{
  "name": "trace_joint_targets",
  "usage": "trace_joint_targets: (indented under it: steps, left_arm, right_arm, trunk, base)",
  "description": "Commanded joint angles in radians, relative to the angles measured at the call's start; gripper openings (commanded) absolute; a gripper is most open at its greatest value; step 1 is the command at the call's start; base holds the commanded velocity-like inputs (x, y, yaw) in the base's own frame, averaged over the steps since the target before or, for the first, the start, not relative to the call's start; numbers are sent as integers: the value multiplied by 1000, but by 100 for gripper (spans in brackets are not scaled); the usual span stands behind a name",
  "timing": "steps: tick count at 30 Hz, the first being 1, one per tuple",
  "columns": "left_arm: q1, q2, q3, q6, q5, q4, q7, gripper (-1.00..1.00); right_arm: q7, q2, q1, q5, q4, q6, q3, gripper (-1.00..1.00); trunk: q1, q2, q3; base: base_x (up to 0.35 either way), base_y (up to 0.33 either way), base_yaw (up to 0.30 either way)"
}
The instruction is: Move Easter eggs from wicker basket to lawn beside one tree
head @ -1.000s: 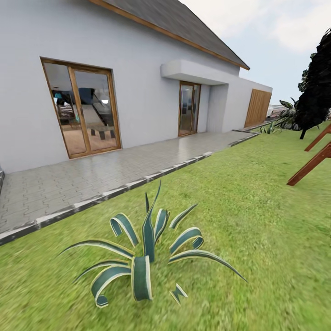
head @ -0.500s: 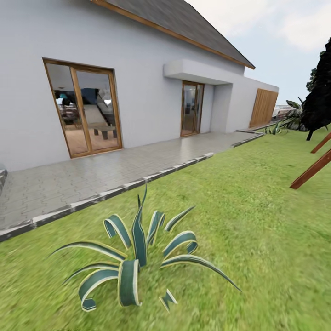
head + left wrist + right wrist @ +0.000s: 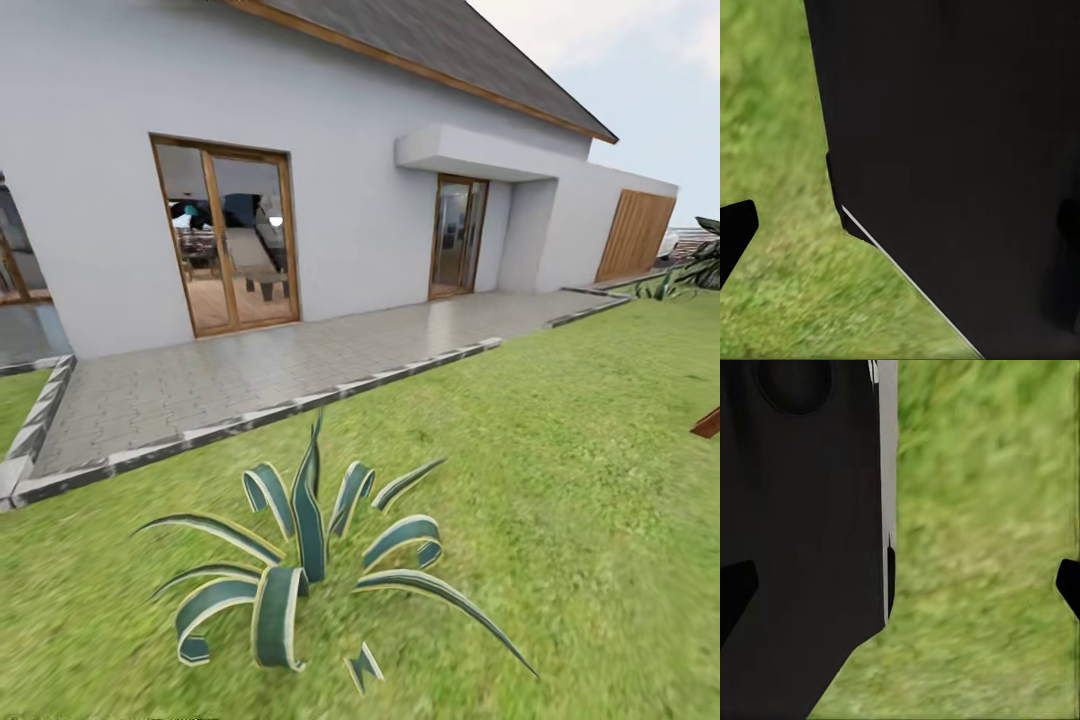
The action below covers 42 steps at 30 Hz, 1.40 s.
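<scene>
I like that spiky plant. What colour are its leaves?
Dark green with pale yellow edges, head view.

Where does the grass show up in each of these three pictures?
Head view: the lawn covers the lower half, from the paved path down, around the striped spiky plant.
Left wrist view: a blurred strip of it beside a large black shape.
Right wrist view: a blurred band of it beside a black shape.
Shared landmark: the lawn itself.
</scene>
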Motion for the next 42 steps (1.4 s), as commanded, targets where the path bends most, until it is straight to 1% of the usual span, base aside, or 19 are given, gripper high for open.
trace_joint_targets:
  steps: [1, 8, 13, 31, 33, 39, 42]
  left_arm:
    - [1, 0, 0, 0, -6, -2, -2, 100]
    - [1, 0, 1, 1, -6, -2, -2, 100]
    - [1, 0, 1, 1, -6, -2, -2, 100]
    - [1, 0, 1, 3, -6, -2, -2, 100]
    - [1, 0, 1, 3, -6, -2, -2, 100]
    - [1, 0, 0, 3, -6, -1, -2, 100]
    - [1, 0, -1, 1, -6, -1, -3, 100]
  right_arm:
    - [-1, 0, 0, 0, 0, 0, 1, 100]
    - [-1, 0, 0, 1, 0, 0, 0, 100]
    - [-1, -1, 0, 10, 0, 0, 3, 100]
    - [-1, -1, 0, 10, 0, 0, 4, 100]
    - [-1, -1, 0, 4, 0, 0, 2, 100]
    - [-1, 0, 0, 2, 0, 0, 1, 100]
    - [-1, 0, 0, 2, 0, 0, 1, 100]
  trunk:
    - [0, 0, -1]
    - [0, 0, -1]
    - [0, 0, -1]
    - [0, 0, -1]
    - [0, 0, -1]
    - [0, 0, -1]
    - [0, 0, -1]
  base:
    - [110, -300, 234]
    - [110, -300, 139]
    - [110, -300, 9]
    - [110, -300, 0]
    - [110, -300, 119]
    - [105, -300, 229]
    - [29, -120, 231]
